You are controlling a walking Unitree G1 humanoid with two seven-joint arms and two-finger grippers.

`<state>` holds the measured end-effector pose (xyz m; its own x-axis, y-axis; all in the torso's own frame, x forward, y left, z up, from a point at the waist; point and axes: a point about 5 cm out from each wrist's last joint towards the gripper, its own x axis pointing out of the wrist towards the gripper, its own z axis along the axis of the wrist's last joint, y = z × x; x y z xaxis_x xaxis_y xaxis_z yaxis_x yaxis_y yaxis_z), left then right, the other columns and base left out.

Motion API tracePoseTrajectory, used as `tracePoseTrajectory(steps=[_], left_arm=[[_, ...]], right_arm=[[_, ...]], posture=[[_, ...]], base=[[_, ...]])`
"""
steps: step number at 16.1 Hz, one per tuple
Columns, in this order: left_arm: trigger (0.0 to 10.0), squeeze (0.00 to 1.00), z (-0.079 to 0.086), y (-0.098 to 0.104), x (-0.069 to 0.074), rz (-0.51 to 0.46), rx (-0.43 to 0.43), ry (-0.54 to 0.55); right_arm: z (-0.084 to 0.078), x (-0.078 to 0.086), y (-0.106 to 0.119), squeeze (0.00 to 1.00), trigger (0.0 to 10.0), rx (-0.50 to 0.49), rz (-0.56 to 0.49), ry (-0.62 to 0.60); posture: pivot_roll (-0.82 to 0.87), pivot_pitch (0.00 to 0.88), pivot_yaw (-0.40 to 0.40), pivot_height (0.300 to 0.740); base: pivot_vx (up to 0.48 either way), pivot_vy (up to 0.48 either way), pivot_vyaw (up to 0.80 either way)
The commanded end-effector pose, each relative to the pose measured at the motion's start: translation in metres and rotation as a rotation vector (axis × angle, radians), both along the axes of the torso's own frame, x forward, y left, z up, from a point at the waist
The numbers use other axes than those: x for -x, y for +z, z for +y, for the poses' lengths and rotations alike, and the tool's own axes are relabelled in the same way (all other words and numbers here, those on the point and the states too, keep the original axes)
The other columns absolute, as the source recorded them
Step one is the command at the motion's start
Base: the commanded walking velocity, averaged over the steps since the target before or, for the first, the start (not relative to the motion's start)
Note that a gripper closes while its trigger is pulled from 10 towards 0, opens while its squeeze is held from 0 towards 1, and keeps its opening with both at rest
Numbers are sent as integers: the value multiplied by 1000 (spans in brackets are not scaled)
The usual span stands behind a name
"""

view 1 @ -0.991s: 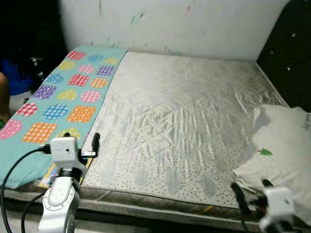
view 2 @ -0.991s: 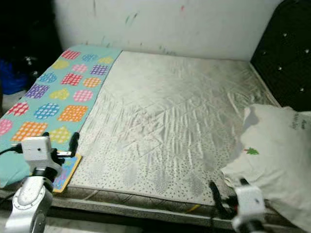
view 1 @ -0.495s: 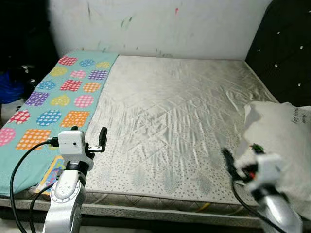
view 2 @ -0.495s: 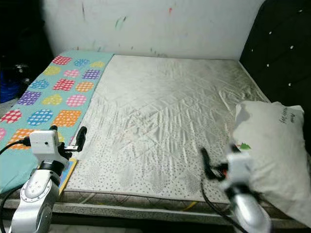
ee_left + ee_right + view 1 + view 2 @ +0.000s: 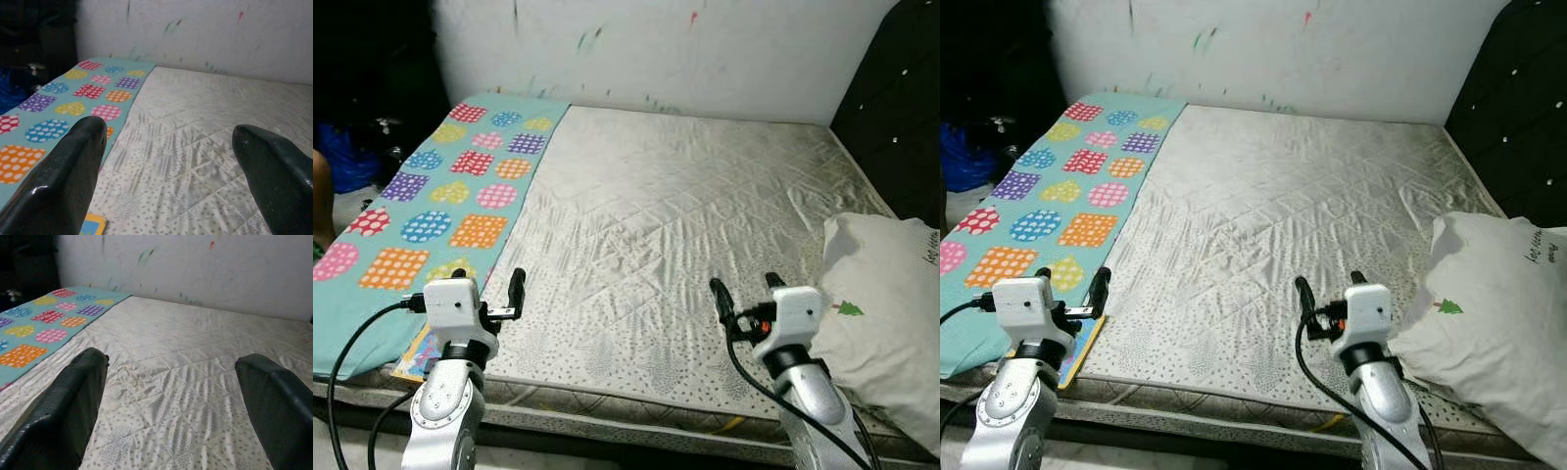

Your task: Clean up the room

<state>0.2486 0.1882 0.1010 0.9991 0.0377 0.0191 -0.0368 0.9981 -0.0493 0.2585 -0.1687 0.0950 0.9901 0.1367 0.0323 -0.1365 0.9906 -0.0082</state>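
A cream quilted mattress (image 5: pixel 685 206) lies before me. Along its left side runs a teal blanket (image 5: pixel 431 211) with coloured patches. A white pillow (image 5: pixel 891 313) with a small green print rests at the right front corner. My left gripper (image 5: pixel 487 285) is open over the front left of the bed, at the blanket's edge. My right gripper (image 5: pixel 745 291) is open above the mattress front, just left of the pillow. Both wrist views look across the bed between spread black fingers (image 5: pixel 73 171) (image 5: pixel 68 401), which hold nothing.
A colourful flat book or card (image 5: pixel 1077 351) lies at the bed's front edge under my left arm. A black tufted headboard (image 5: pixel 891 108) stands at the right. A marked white wall (image 5: pixel 705 49) runs behind. Dark clutter with something blue (image 5: pixel 342 162) sits beyond the blanket.
My right arm has risen from the lower right corner and swung left, over the mattress beside the pillow. The left gripper stayed almost still. The head camera swayed.
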Motion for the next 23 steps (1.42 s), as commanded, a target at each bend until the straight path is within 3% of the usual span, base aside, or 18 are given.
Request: tracePoseTrajectory(steps=[1,5,8,10,13,14,17,19,21,23], left_arm=[[10000,0,-2,1,2,1,-3,-3],[10000,0,-2,-3,9,24,-10,2],[10000,0,1,-4,14,34,-22,28],[10000,0,2,-3,13,30,-31,32],[10000,0,-1,-2,12,31,-24,33],[10000,0,-2,-2,11,31,-24,35],[10000,0,-3,-2,11,30,-19,33],[10000,0,-5,-1,9,28,-16,27],[10000,0,-4,-1,9,23,-16,33],[10000,0,-3,-1,11,24,-16,37]], right_arm=[[-4,-3,5,0,10000,-14,-8,-29],[7,-9,22,0,10000,-69,-69,-57],[17,-12,18,0,10000,-79,-65,-53],[29,-23,30,0,10000,-96,-119,-30],[43,-40,40,0,10000,-40,-174,22],[41,-43,42,0,10000,-15,-189,24],[10,-60,38,0,10000,28,-160,-59],[10,-81,50,0,10000,51,-193,-64],[10,-84,48,0,10000,51,-178,-49],[2,-72,34,0,10000,71,-150,-42]], posture=[[-10,34,-42,740],[-8,37,-26,740],[15,47,-12,740],[22,50,-9,740],[29,43,-24,740],[29,42,-26,740],[20,37,-29,740],[26,33,-35,740],[31,32,-39,740],[31,36,-43,740]], base=[[0,0,0],[0,0,0],[0,0,0],[0,0,0],[0,0,0],[0,0,0],[0,0,0],[0,0,0],[0,0,0],[0,0,0]])
